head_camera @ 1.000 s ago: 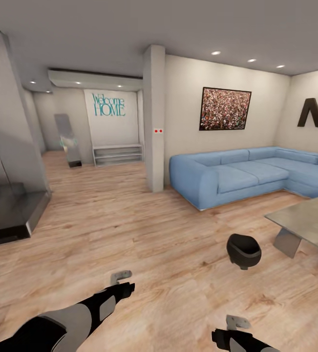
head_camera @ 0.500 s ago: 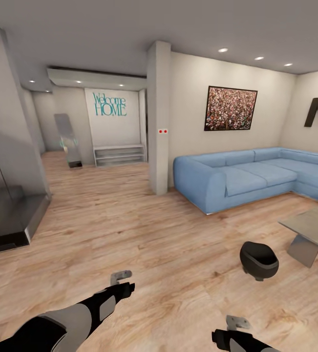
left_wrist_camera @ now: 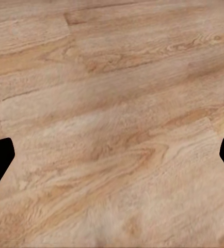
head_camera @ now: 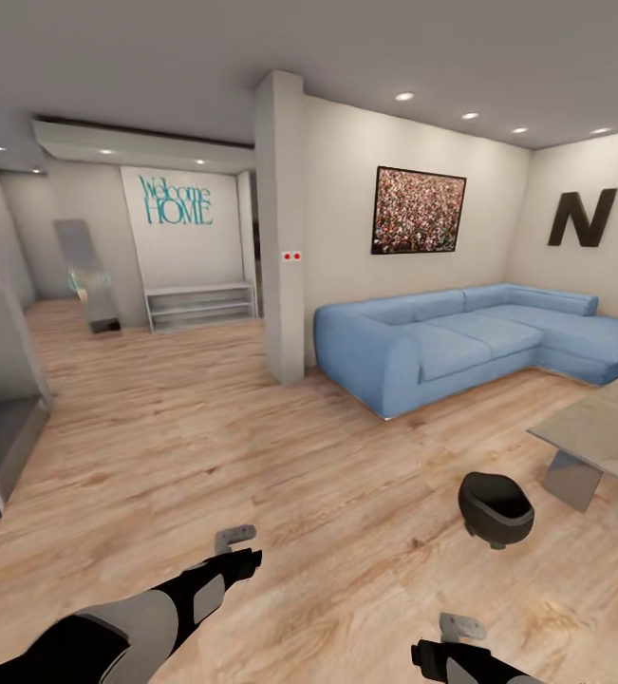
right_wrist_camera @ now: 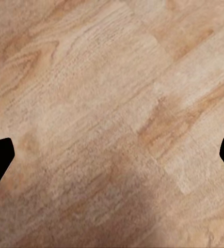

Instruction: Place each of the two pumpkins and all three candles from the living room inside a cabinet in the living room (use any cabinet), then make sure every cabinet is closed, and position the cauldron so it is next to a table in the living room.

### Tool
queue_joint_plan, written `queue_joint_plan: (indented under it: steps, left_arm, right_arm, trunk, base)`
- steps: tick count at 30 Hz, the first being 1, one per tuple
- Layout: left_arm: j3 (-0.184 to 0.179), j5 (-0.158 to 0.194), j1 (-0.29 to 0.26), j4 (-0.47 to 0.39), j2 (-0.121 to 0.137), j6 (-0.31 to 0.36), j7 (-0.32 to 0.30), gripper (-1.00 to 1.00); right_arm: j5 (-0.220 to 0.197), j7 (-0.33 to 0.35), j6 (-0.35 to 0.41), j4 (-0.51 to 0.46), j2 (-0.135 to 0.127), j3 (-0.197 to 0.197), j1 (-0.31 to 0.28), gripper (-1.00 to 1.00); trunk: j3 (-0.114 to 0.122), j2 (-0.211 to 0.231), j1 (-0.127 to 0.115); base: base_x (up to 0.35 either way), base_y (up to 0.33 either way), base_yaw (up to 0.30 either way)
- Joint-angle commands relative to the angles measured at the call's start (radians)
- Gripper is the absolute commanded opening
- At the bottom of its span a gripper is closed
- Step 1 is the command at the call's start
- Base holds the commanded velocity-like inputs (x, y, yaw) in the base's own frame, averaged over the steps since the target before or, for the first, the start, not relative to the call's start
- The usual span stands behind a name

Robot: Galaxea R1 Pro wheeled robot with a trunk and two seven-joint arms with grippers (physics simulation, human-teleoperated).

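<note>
1. My left gripper (left_wrist_camera: 112, 155): jaws spread wide, empty, above the light wood plank floor (head_camera: 252, 446).
2. Blue corner sofa (head_camera: 460, 342): against the far wall, under a framed speckled picture (head_camera: 420, 211).
3. Round black cauldron (head_camera: 496, 508): on the floor, near the glossy grey glass-topped coffee table (head_camera: 603, 432), not touching.
4. My right gripper (right_wrist_camera: 112, 155): jaws spread wide, empty, over floor.

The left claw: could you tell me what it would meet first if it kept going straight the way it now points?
Most likely the wood plank floor. The left wrist view looks along the left claw at bare planks between its open fingers, with nothing in between; how far off the floor lies is unclear.
</note>
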Motion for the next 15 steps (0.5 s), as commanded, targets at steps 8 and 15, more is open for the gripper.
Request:
queue_joint_plan:
  steps: [8,15]
  left_arm:
    - [-0.008,0.008,-0.002,0.004,-0.001,-0.005,0.000,1.00]
    - [-0.008,0.008,-0.002,0.004,-0.001,-0.005,0.000,1.00]
  right_arm:
    - [-0.006,-0.005,0.006,-0.002,0.000,0.008,-0.001,1.00]
    - [-0.006,-0.005,0.006,-0.002,0.000,0.008,-0.001,1.00]
  trunk:
    - [-0.001,0.000,0.000]
    - [-0.001,0.000,0.000]
  base:
    - [0.292,0.213,-0.294]
    - [0.292,0.213,-0.294]
